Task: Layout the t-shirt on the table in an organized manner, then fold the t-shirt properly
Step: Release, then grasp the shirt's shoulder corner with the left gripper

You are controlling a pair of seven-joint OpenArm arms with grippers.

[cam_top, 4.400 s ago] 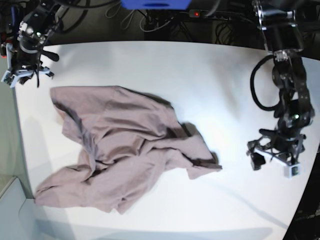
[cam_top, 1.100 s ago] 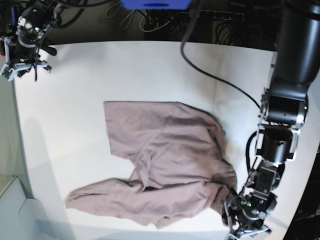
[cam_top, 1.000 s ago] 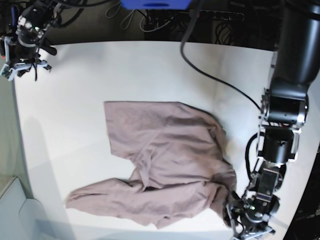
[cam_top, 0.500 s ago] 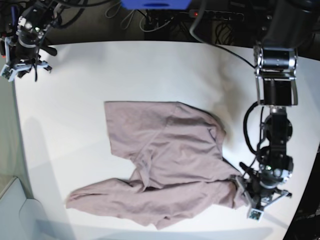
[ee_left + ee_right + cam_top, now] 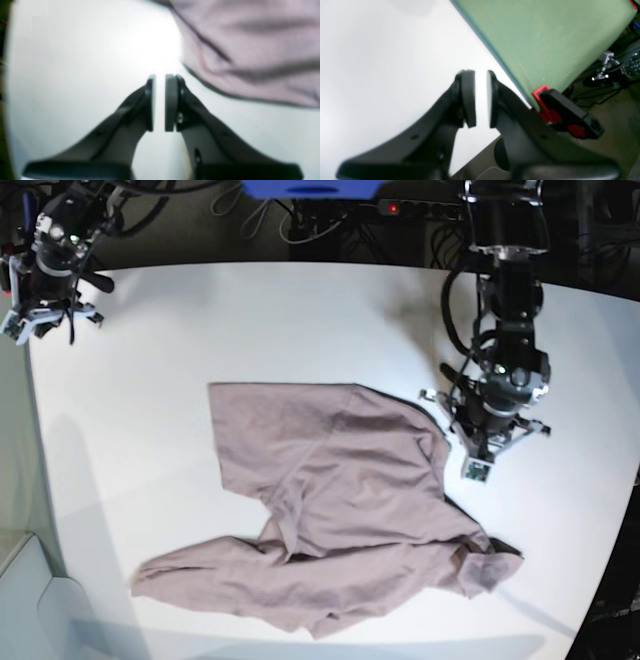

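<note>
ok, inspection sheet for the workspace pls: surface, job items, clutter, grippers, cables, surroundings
Surface: smooth white tabletop, glossy, glare patches.
Job's things: dusty mauve-pink short-sleeved cloth t-shirt, crumpled, not laid flat, one end bunched toward the near edge.
Clutter: nothing seen on the tabletop.
Grippers: left gripper nearly closed, nothing between its pads, beside the shirt's edge; right gripper nearly closed, empty, over the table's far corner.
Cables: black cables looped along the left arm; more behind the table.
Surroundings: green panel beside the table, red-and-black clamp at its edge.
</note>
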